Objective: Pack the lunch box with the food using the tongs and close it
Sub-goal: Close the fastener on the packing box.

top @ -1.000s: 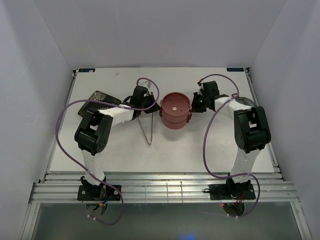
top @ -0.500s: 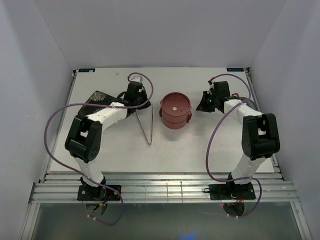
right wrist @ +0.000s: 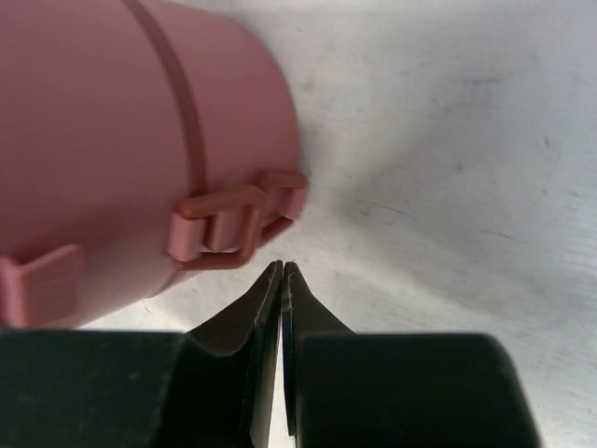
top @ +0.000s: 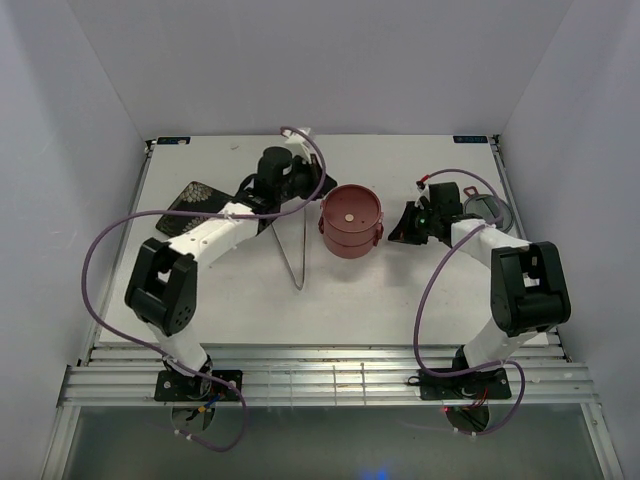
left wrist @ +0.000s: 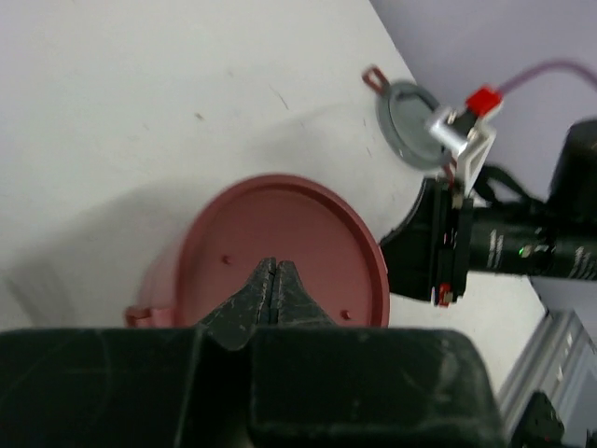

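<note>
The dusty-red round lunch box (top: pixel 351 222) stands mid-table with its flat lid (left wrist: pixel 280 243) on. My left gripper (left wrist: pixel 272 269) is shut and empty, its tips hovering over the near part of the lid; from above it (top: pixel 312 186) sits at the box's upper left. My right gripper (right wrist: pixel 282 271) is shut and empty, low at the table, its tips just short of the side clasp (right wrist: pixel 233 224) on the box's right wall (top: pixel 396 228). The silver tongs (top: pixel 296 252) lie on the table left of the box. No food shows in any view.
A dark patterned square plate (top: pixel 196 199) lies at the far left, partly under the left arm. A grey round disc with a red tab (left wrist: pixel 409 123) rests at the right (top: pixel 487 208), behind the right arm. Walls close in on three sides.
Both grippers pulled back from the box's sides, then the left one swung up over the lid's edge, the right one stayed low, a little out from the right clasp. Box and tongs stayed put.
</note>
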You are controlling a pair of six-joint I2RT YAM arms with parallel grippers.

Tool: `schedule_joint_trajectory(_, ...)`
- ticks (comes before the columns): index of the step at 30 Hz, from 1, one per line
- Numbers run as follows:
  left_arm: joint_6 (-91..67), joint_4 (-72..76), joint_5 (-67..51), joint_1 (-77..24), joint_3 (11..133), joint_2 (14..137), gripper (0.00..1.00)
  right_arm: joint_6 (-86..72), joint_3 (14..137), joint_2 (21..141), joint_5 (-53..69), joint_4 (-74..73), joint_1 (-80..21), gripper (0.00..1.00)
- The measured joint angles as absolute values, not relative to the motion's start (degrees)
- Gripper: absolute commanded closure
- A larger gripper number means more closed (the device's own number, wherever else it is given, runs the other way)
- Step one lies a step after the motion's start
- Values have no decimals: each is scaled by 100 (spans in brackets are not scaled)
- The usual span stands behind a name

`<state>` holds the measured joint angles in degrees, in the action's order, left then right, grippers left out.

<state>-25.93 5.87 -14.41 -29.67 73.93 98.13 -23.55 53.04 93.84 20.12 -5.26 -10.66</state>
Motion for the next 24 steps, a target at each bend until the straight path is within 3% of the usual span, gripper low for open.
schedule_joint_trajectory(6, -2593, 648, -1966, -3144, 7393, 10591, 100, -2526, 5231, 9266, 2167, -36, -1096, 84)
schedule_joint_trajectory(24, -2622, 1420, -2226, -3127, 7269, 10945, 100, -2904, 5153, 9736, 2412, 716, -1138, 92)
